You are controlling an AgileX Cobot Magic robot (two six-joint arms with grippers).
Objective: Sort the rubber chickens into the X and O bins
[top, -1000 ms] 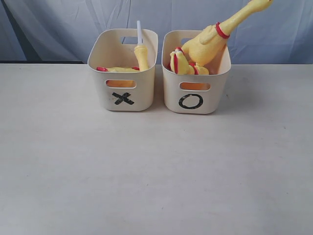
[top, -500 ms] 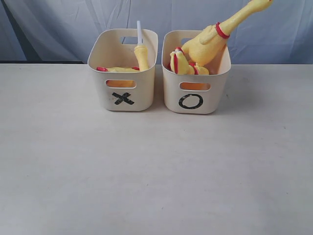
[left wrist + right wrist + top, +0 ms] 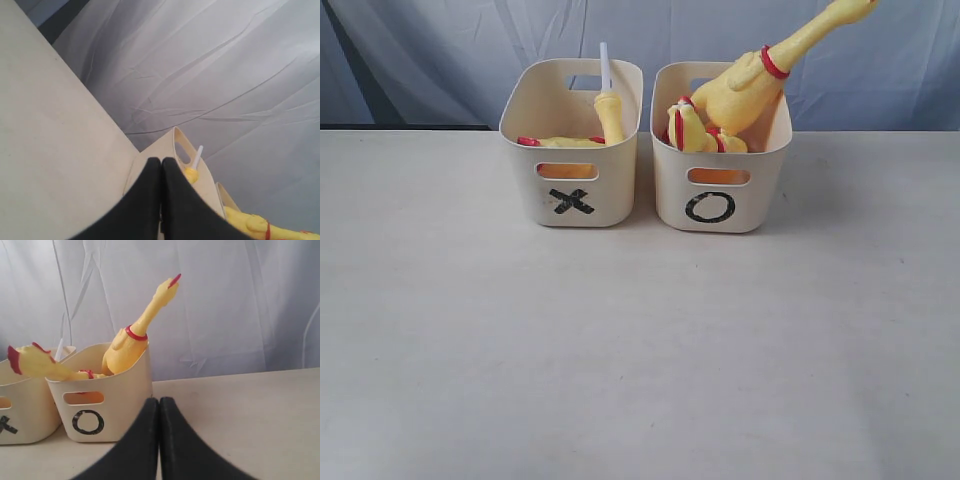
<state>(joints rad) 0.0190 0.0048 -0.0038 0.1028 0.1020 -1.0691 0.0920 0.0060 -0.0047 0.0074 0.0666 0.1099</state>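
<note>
A pale cream table (image 3: 620,360) meets a wrinkled bluish-white cloth backdrop (image 3: 430,50) hanging behind it.

Three cameras, one shared target.
Exterior: raised, facing 12 o'clock toward cream plastic X-marked rectangular tub (image 3: 523,185) and matching O-marked tub (image 3: 670,190); right wrist low, close, from roughly 5 o'clock; left wrist tilted, from roughly 7 o'clock.

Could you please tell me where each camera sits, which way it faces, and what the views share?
Exterior view: in front of the table, raised, facing the X bin and O bin fronts; no robot part shows.
Left wrist view: on the left arm, looking past the shut left gripper at the X bin's end.
Right wrist view: low over the table, looking past the shut right gripper at the O bin's front.
Shared: exterior and right wrist both show the O bin's front.
</note>
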